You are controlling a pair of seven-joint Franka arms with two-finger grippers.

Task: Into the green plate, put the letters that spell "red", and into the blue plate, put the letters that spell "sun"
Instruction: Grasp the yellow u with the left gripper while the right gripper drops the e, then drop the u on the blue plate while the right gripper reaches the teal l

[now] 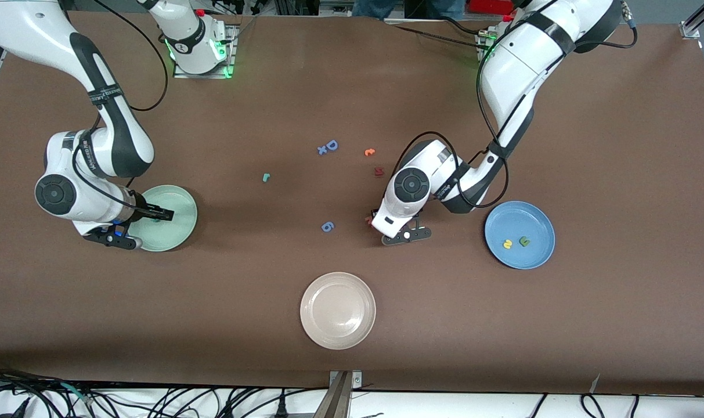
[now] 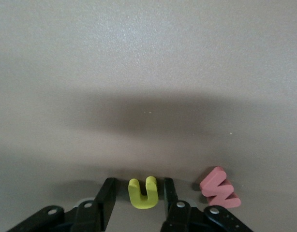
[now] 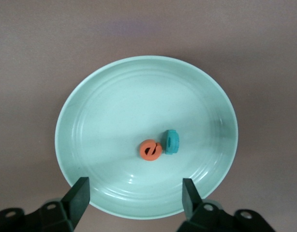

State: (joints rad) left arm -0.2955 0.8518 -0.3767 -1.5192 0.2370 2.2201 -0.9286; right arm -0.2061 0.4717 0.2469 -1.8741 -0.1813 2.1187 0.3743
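We see a robotics lab: two white arms bolted to a brown-covered tabletop (image 1: pixel 352 87), with tangled black cables (image 1: pixel 154 400) along its edge.

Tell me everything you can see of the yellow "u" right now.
The yellow "u" is a small, thick letter that looks like soft foam. It lies flat on the brown table, between the fingers of the left gripper, which stand close on either side; whether they touch it is not clear. The pink "w" lies beside it, apart. In the front view the left arm hides it.
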